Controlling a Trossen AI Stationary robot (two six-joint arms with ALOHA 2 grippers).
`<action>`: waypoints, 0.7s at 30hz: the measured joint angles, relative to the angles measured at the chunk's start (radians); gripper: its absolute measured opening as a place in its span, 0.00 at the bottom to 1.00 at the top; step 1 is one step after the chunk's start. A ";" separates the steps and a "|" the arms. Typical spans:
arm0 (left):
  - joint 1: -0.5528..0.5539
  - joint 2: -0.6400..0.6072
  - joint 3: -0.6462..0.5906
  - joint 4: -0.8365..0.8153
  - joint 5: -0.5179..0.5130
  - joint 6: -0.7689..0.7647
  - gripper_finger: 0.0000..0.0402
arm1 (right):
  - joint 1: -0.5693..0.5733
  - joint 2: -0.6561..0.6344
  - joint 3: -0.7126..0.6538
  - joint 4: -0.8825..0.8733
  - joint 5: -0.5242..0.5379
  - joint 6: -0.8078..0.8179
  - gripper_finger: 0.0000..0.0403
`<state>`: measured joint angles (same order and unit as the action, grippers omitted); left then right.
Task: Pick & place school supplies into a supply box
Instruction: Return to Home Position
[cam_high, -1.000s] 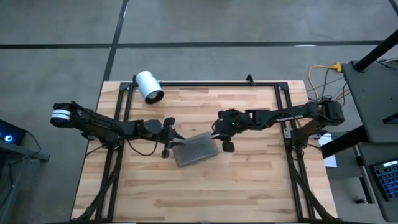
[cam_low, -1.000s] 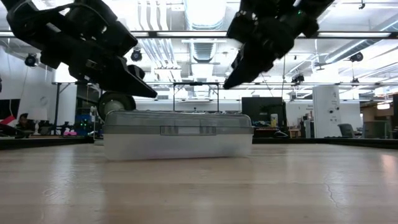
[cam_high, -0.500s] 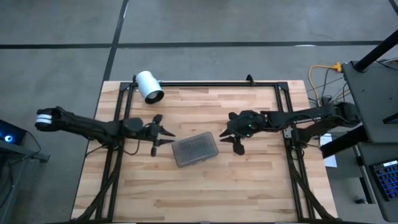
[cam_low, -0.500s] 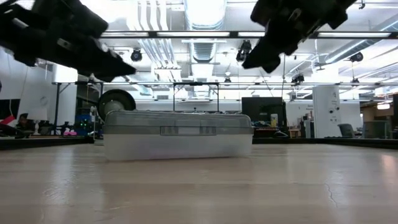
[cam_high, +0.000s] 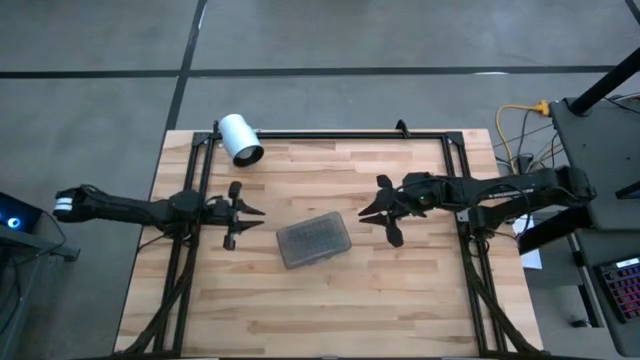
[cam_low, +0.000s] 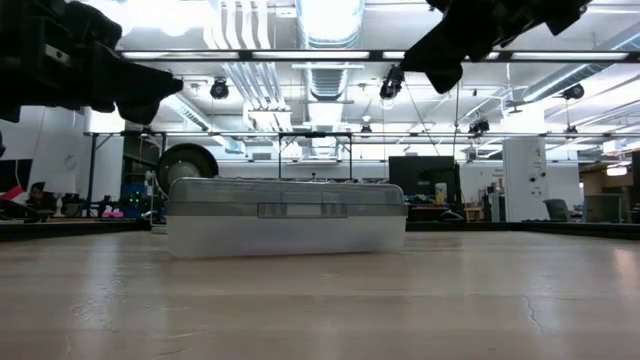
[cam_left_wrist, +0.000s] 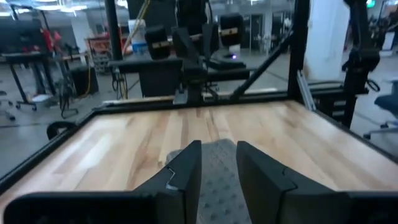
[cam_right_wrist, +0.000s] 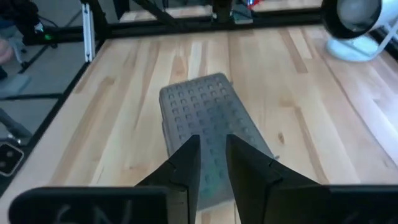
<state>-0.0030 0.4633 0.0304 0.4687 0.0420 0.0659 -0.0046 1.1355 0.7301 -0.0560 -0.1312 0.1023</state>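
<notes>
The supply box (cam_high: 314, 240) lies flat on its base in the middle of the table with its grey dotted lid on top. It also shows in the low view (cam_low: 285, 215) and in both wrist views (cam_right_wrist: 205, 106) (cam_left_wrist: 217, 186). No pens, pencils or scissors show anywhere. My left gripper (cam_high: 259, 212) hovers to the left of the box, pointing at it, raised above the table (cam_low: 165, 90). Its fingers (cam_left_wrist: 217, 146) are drawn together to a narrow slit and hold nothing. My right gripper (cam_high: 364, 214) hovers to the right of the box, high up (cam_low: 415, 68). It is likewise nearly closed (cam_right_wrist: 212, 140) and empty.
A white cylinder (cam_high: 240, 138) lies at the table's far left corner and also shows in the right wrist view (cam_right_wrist: 354, 25). Black frame rails (cam_high: 330, 134) run along the far, left and right sides. Bare wood (cam_high: 320, 310) spreads between the box and the near edge.
Both grippers have drawn back from the box and risen: the left one from the box's left end toward the table's left edge, the right one from the box's right end toward the right edge. The box has stayed where it was.
</notes>
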 joint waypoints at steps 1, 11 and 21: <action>0.000 -0.018 -0.006 -0.002 0.000 -0.004 0.22 | -0.001 -0.014 -0.007 -0.002 0.000 0.000 0.17; 0.000 -0.082 -0.016 -0.037 -0.031 -0.008 0.22 | -0.041 -0.231 -0.117 0.019 0.016 0.000 0.19; 0.000 -0.103 -0.014 -0.040 -0.036 -0.016 0.22 | -0.069 -0.465 -0.282 0.117 0.119 0.109 0.21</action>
<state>-0.0029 0.3599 0.0166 0.4284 0.0063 0.0502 -0.0732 0.6704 0.4477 0.0606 -0.0118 0.2110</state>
